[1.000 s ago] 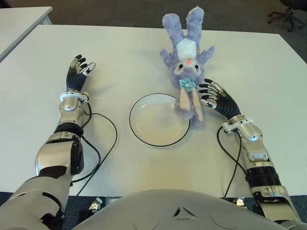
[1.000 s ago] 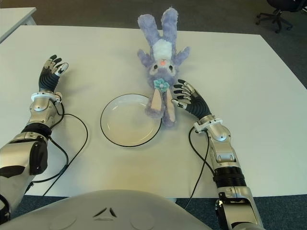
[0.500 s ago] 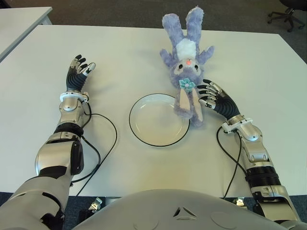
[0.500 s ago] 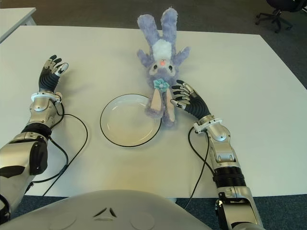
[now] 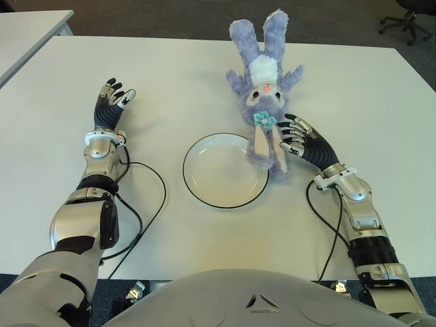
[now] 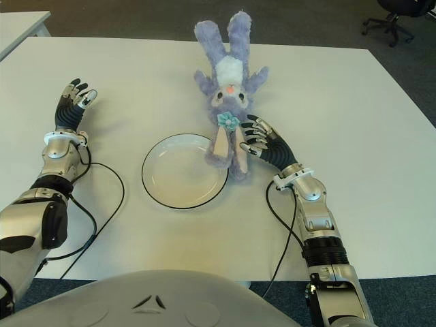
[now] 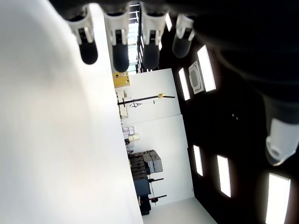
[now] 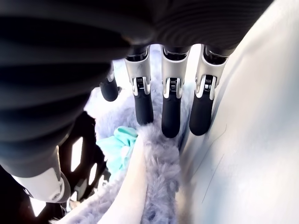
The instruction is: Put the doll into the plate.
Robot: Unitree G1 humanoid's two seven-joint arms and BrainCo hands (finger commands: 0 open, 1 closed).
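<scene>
The doll (image 5: pixel 265 102) lies on the bench (image 5: pixel 381 109) by its far edge, ears touching the plate (image 5: pixel 225 170). The right hand (image 5: pixel 298 136) reaches it, fingers wide. The left hand (image 5: pixel 112 99) waits open. Nothing is grabbed yet.

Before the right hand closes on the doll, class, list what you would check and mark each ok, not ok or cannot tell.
1. Right hand open beside the doll: ok.
2. Fingers already gripping the doll's ears: not ok; spread above the fur in the wrist view.
3. Plate holds nothing: ok.
4. Doll clear of the plate: not ok; ear tips overlap its rim.
5. Left hand open, far left of the plate: ok.
6. Contact with the fur: cannot tell.
</scene>
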